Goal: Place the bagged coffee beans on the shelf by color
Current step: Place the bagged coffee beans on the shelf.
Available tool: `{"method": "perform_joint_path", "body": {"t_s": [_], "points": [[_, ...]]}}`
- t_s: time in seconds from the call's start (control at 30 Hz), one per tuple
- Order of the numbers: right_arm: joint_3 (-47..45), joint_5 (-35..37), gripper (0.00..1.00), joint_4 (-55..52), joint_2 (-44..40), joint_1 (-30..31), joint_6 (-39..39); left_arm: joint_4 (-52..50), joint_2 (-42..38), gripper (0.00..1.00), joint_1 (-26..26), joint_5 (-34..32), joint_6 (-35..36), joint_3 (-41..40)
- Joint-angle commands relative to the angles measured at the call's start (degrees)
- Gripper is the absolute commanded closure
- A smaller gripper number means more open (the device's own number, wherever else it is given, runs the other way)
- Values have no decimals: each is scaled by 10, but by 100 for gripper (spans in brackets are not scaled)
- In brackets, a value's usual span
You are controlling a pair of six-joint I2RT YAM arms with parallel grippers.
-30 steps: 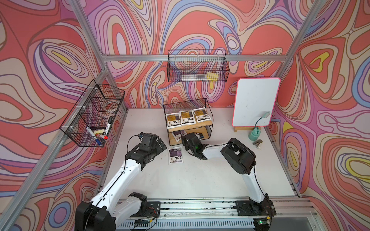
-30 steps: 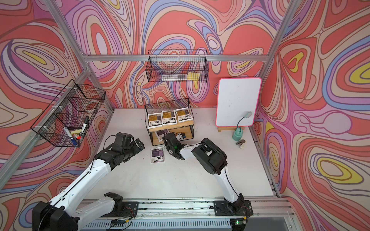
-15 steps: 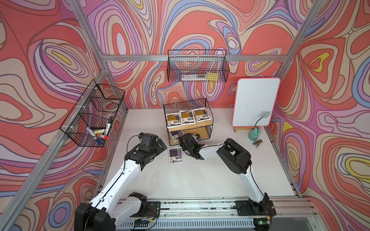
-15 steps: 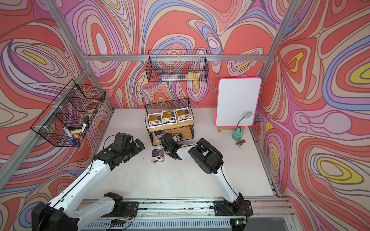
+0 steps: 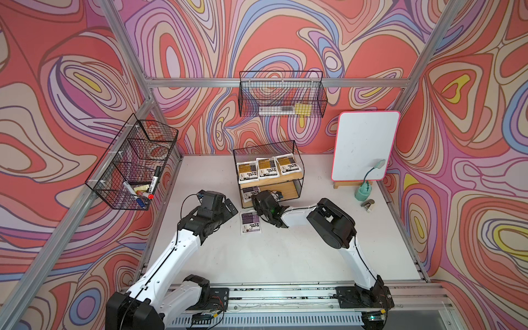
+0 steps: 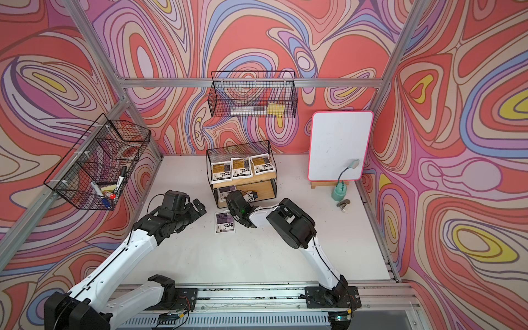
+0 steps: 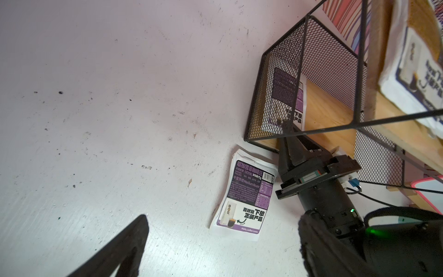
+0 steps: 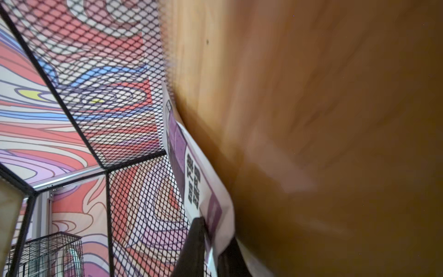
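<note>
**A:** What has the right hand (image 7: 287, 127) got?

**B:** It is clenched on the near edge of a purple bag (image 8: 191, 182). That bag lies on the lower board of the shelf (image 5: 287, 187), at its nine o'clock end.

**A:** And the loose purple bag (image 5: 250, 222)?

**B:** Flat on the bench (image 5: 285, 251), at six o'clock of that hand in both top views, just off the shelf.

**A:** The left hand (image 5: 230, 206)?

**B:** Spread and empty, at ten o'clock of the loose purple bag, apart from it. Three orange bags (image 5: 267, 169) sit in a row on the top board.
</note>
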Motion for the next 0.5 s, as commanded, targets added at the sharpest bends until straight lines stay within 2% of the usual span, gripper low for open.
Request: {"method": "perform_joint_path", "body": {"t_s": [0.0, 0.1, 0.27, 0.47], "points": [[12, -7, 86, -14, 15, 9, -3, -15, -6, 1, 4, 1, -1, -5], [8, -10, 83, -9, 15, 11, -3, -15, -7, 1, 4, 2, -1, -5], [-13, -13, 59, 4, -2, 11, -12, -16, -6, 1, 4, 0, 0, -5], [-63, -18, 43, 23, -55, 11, -44, -15, -2, 1, 4, 2, 3, -8]]}}
